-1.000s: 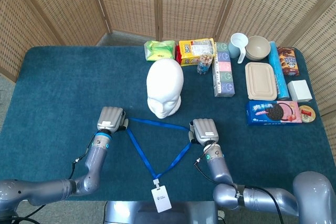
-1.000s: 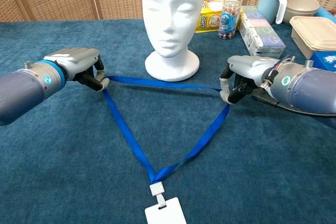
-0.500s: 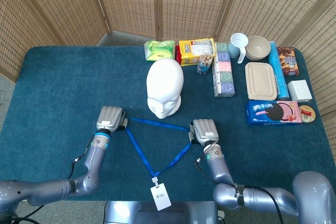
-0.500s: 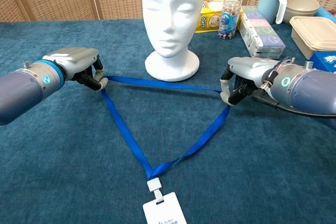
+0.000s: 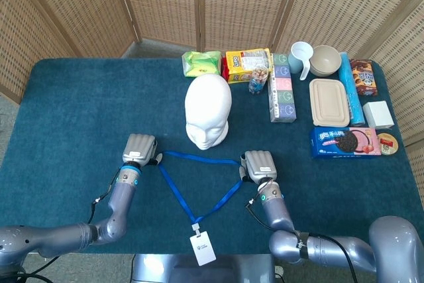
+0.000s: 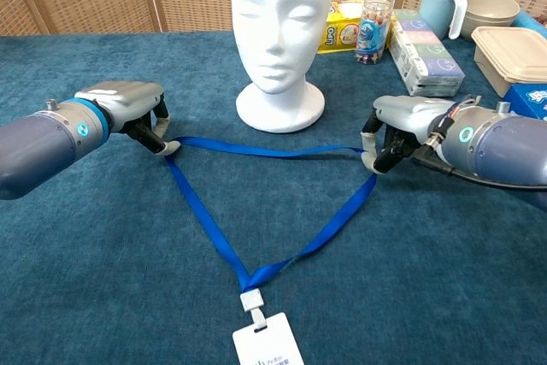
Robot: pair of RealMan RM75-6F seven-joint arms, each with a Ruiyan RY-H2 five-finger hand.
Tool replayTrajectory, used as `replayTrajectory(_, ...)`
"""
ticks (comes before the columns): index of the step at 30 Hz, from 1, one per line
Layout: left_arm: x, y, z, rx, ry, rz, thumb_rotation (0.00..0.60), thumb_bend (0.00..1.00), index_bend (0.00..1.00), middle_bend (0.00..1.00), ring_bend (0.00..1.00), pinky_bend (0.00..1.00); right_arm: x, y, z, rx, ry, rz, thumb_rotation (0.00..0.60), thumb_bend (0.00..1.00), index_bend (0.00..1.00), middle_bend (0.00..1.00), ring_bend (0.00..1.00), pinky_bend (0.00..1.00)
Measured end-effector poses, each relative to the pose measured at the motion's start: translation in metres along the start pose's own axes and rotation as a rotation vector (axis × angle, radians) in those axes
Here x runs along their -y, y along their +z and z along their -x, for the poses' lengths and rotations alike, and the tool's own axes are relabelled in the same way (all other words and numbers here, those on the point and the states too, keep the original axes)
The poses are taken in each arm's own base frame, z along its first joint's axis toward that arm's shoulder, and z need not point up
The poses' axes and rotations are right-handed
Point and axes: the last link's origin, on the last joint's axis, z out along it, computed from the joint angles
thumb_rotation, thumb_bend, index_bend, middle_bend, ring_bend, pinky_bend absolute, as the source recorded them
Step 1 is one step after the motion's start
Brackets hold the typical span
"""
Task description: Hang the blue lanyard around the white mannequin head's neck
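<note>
Pinching the blue lanyard (image 6: 256,208) – left hand (image 6: 128,107), right hand (image 6: 402,123) (badge (image 6: 267,346) cut off).

The blue lanyard (image 6: 256,211) is spread into a triangle on the dark teal table, its upper strand running just in front of the mannequin's base. The two lower strands meet at a small clip, with a white badge card (image 6: 267,345) below. The white mannequin head (image 6: 280,32) stands upright facing the robot; its neck appears bare.
</note>
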Motion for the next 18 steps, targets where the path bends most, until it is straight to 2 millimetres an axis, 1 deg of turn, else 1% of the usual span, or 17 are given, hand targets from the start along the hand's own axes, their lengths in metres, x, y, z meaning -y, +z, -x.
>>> replayTrajectory(5, 0.0004, 0.0011, -0.0015, -0.001, -0.003, -0.006, 0.405, 0.30, 0.76, 1.00, 1.00, 1.00, 0.0000, 0.0002, 0.0000, 0.002, 0.003, -0.001, 0.551, 0.58, 0.64, 0.97, 1.00, 1.00)
replayTrajectory(12, 0.0001, 0.0021, 0.0017, 0.013, 0.007, -0.010, 0.406, 0.25, 0.76, 1.00, 1.00, 1.00, -0.0012, 0.0002, 0.0006, 0.008, 0.010, -0.001, 0.553, 0.58, 0.64, 0.97, 1.00, 1.00)
replayTrajectory(18, -0.0002, 0.0030, -0.0006, 0.001, -0.011, -0.016, 0.394, 0.18, 0.75, 1.00, 1.00, 1.00, -0.0012, 0.0006, 0.0013, 0.011, 0.009, -0.001, 0.553, 0.58, 0.64, 0.97, 1.00, 1.00)
